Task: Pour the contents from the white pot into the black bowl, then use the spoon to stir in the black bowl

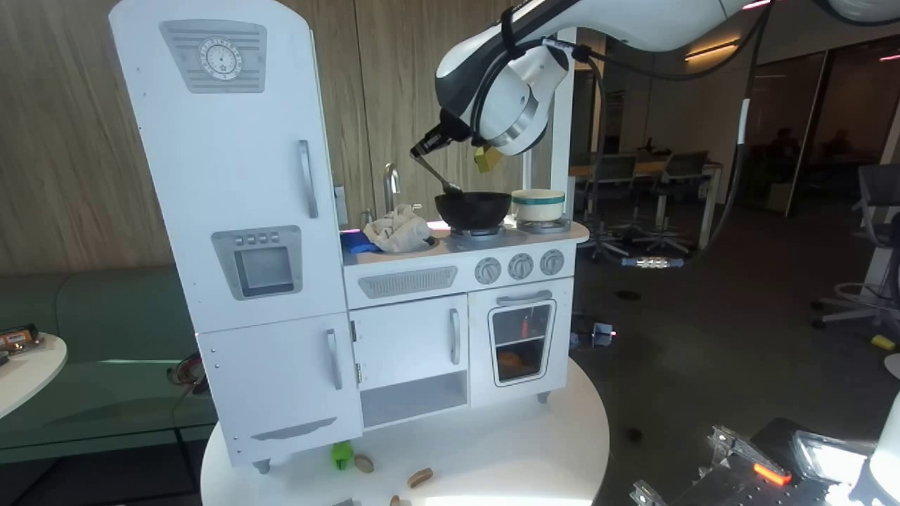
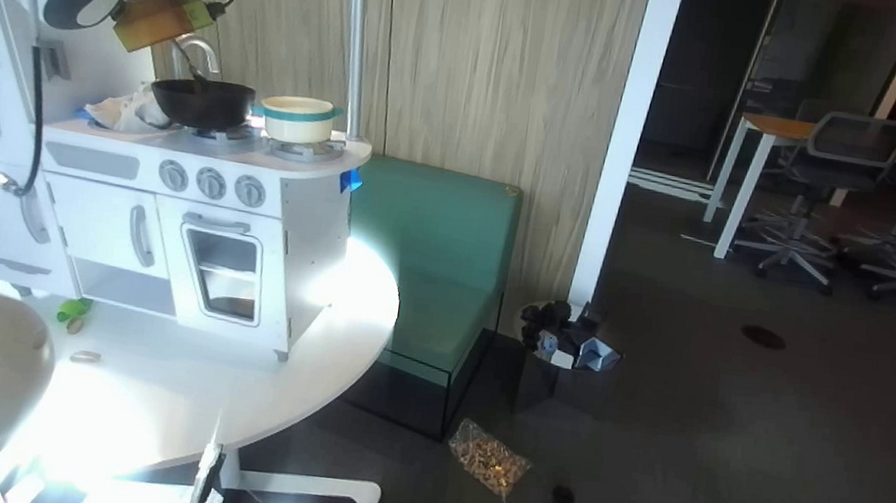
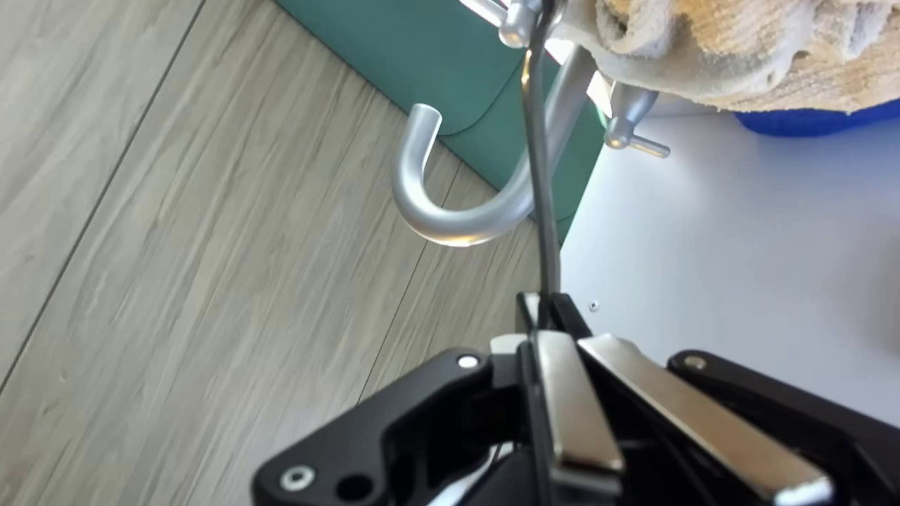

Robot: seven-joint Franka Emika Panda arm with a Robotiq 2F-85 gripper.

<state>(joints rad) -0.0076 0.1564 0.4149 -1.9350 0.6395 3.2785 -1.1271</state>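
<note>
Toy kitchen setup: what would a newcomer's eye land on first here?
Probably the tall white toy kitchen on the white table. Up top, the claw holds the spoon, which slants down to the black bowl beside the teal-banded white pot. In the wrist view, the silvery faucet hooks across the middle, behind the spoon.

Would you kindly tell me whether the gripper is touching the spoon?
Touching. The wrist view shows it: the gripper has its jaws closed on the spoon, whose metal handle runs straight out from between them.
</note>
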